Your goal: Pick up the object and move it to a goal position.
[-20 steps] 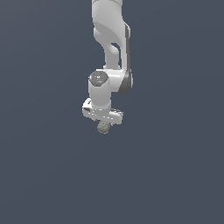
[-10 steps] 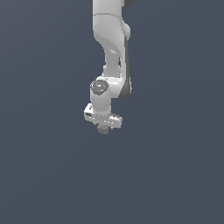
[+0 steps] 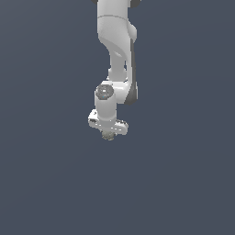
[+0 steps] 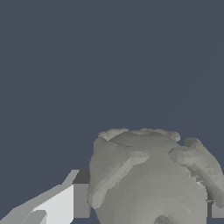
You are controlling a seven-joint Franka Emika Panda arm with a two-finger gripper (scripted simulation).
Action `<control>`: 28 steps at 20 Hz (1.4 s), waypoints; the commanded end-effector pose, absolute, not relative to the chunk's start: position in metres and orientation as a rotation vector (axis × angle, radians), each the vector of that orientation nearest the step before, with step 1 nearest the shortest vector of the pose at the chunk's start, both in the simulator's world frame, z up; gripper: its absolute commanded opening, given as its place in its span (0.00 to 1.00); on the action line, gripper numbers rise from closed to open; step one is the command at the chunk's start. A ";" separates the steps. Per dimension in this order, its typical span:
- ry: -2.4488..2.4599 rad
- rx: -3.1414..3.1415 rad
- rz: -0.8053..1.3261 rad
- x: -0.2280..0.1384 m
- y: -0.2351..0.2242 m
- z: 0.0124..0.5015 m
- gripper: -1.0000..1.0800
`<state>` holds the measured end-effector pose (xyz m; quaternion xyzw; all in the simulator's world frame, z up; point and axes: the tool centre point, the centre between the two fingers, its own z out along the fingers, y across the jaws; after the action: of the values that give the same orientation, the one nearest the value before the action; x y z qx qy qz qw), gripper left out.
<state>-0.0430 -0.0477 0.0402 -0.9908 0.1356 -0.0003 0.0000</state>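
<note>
in the exterior view the white panda arm (image 3: 117, 50) hangs down from the top edge against a flat slate-grey backdrop, its wrist turned so the white gripper bar (image 3: 108, 124) sits crosswise at the lower end. the gripper (image 3: 109, 134) points downward, and the lumpy grey-olive ball (image 3: 109, 135) shows just under the bar, narrower than it, tucked between the fingers. in the wrist view the ball (image 4: 151, 179) fills the near field, rough and ridged, with one white finger (image 4: 61, 203) pressed against its side and a sliver of the other finger (image 4: 216, 211) at the opposite side; the claw is clamped on the ball.
</note>
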 end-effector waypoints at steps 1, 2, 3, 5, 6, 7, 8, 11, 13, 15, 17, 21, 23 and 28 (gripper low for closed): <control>0.426 -3.113 0.000 -0.043 -0.048 0.039 0.00; 0.426 -3.113 0.000 -0.043 -0.048 0.039 0.00; 0.427 -3.112 -0.001 -0.043 -0.048 0.040 0.00; 0.427 -3.112 -0.001 -0.043 -0.047 0.041 0.00; 0.427 -3.112 -0.001 -0.043 -0.047 0.042 0.00; 0.427 -3.112 -0.001 -0.043 -0.046 0.044 0.00; 0.427 -3.112 -0.001 -0.043 -0.046 0.047 0.00; 0.427 -3.112 -0.001 -0.044 -0.042 0.056 0.00; 0.427 -3.112 -0.001 -0.045 -0.038 0.066 0.00; 0.427 -3.112 -0.001 -0.045 -0.034 0.077 0.00; 0.427 -3.112 -0.001 -0.046 -0.029 0.091 0.00; 0.428 -3.112 -0.001 -0.048 -0.017 0.125 0.00; 0.428 -3.113 -0.001 -0.049 -0.010 0.145 0.00; 0.429 -3.114 -0.001 -0.052 0.009 0.201 0.00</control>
<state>-0.0504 0.0033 0.1830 -0.9907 0.1362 -0.0002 -0.0004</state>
